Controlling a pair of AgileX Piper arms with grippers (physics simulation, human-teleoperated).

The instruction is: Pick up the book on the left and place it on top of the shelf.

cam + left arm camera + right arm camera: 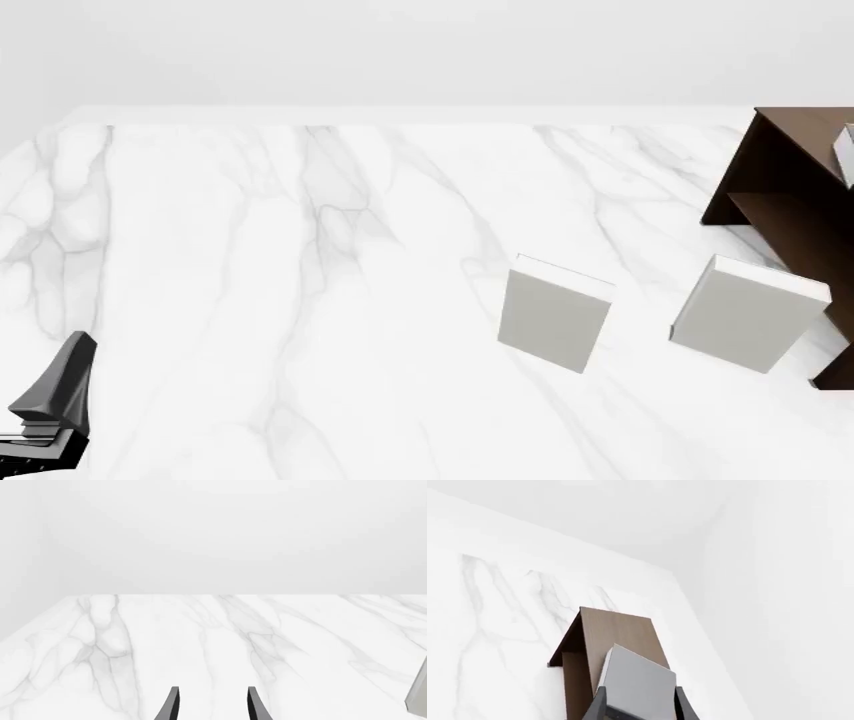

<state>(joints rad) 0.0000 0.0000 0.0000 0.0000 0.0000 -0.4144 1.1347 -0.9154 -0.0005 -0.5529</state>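
Right claw (639, 707): one, open by the grey book (637, 687) at the shelf (620, 632).
Left claw (212, 707): one, released.
Pale books right of left claw: two (554, 318) (745, 313), on desk (267, 250).

Table (267, 300): white marble top with grey veining running in long diagonal streaks; fills the lower three quarters of the front view, its far edge a straight line across the upper part of the frame.
Wall (400, 50): plain white, unmarked, behind the far table edge, across the top of the frame.
Light: even, diffuse; soft pale shadows only.
Two pale grey-white books (554, 312) standing at lower right of centre.
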